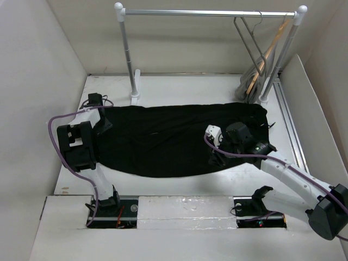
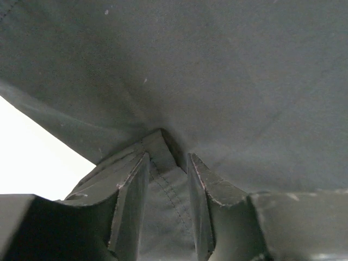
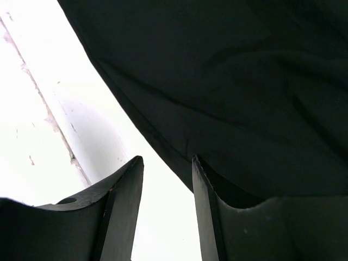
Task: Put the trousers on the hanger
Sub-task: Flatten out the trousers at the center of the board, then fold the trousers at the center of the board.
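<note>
At trousers (image 1: 163, 136) left end, left hand (image 2: 167, 159) closing on a fold; right hand (image 3: 167, 161) released above near edge.

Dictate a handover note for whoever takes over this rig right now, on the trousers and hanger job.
Left gripper: closing on a fold of the trousers at their left end.
Right gripper: open, low over the trousers' near edge toward the right, holding nothing.
Trousers: spread flat across the table.
Hanger: hangs on the rail at the back right, beside a wooden hanger; neither gripper is near it.
Done: no firm grip on the cloth yet.
Left: probably grip with the right gripper too, lift the trousers, and drape them on the hanger.
</note>
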Controlling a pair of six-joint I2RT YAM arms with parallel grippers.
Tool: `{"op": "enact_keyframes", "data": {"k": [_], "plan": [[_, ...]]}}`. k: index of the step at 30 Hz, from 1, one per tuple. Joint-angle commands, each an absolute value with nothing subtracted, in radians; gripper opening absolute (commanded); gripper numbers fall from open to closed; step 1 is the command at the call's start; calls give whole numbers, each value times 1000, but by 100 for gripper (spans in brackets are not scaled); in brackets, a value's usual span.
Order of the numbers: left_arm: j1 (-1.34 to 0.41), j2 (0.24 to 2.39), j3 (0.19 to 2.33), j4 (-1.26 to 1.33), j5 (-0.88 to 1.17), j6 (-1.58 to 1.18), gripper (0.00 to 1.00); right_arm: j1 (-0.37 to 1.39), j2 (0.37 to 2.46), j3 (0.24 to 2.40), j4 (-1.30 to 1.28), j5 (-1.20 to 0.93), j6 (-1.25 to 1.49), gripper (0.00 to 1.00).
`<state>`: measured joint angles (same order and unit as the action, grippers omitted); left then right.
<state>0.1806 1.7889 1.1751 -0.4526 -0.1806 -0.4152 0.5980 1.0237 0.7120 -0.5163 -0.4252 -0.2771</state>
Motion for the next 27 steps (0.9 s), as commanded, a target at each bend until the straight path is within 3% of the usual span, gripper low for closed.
{"op": "enact_keyframes", "data": {"k": [1, 8, 19, 27], "plan": [[186, 1792, 1207, -474, -202, -402, 29, 609, 1012, 752, -492, -416, -268, 47], [186, 1766, 1184, -489, -242, -413, 0, 609, 1011, 761, -492, -411, -268, 48], [186, 1629, 1178, -594, -371, -480, 0, 609, 1008, 765, -482, -434, -276, 48], [426, 1477, 1102, -675, -434, -610, 0, 609, 1022, 782, -463, -456, -285, 48]]}}
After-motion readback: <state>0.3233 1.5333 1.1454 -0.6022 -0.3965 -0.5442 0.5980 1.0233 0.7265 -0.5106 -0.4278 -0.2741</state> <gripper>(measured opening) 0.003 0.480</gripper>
